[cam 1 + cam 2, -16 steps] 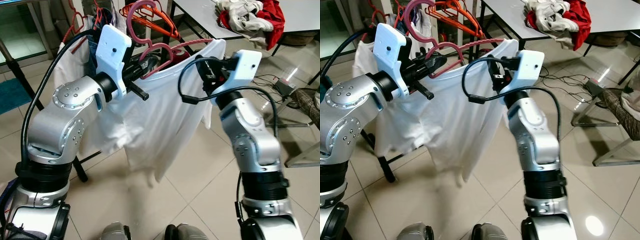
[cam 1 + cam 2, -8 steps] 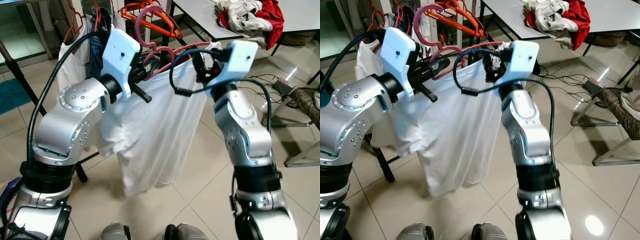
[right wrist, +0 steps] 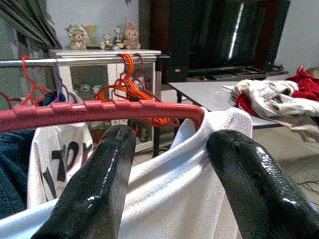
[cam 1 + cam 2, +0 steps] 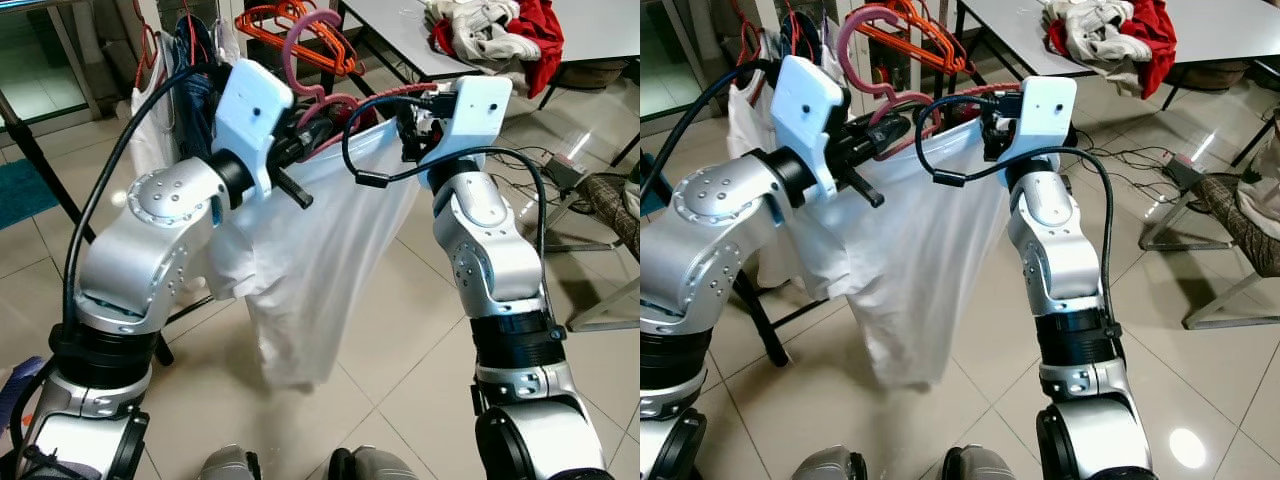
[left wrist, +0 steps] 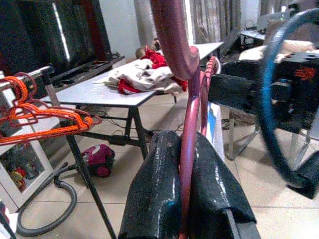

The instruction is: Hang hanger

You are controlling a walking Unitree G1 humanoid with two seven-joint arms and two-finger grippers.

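Observation:
A dark pink hanger (image 4: 318, 98) carries a white T-shirt (image 4: 320, 240) that hangs down between my arms. My left gripper (image 4: 312, 132) is shut on the hanger's neck, just below the hook; the left wrist view shows the pink rod (image 5: 191, 104) pinched between both black fingers (image 5: 154, 199). My right gripper (image 4: 410, 112) is open at the hanger's right shoulder end. In the right wrist view its fingers (image 3: 99, 184) stand apart on either side of the ribbed hanger arm (image 3: 99, 112) and the shirt's shoulder (image 3: 194, 164).
A clothes rack (image 4: 40, 160) stands just behind, with orange hangers (image 4: 275, 18), jeans and a white top (image 4: 155, 95) on it. A white table (image 4: 400, 30) with a heap of clothes (image 4: 495, 30) is at the back right. Cables (image 4: 560, 165) and a chair frame (image 4: 605, 310) are at the right.
Both arms have shifted the hanger a little at the same height. The right gripper has drawn in toward the left one, and the shirt has bunched narrower and swung.

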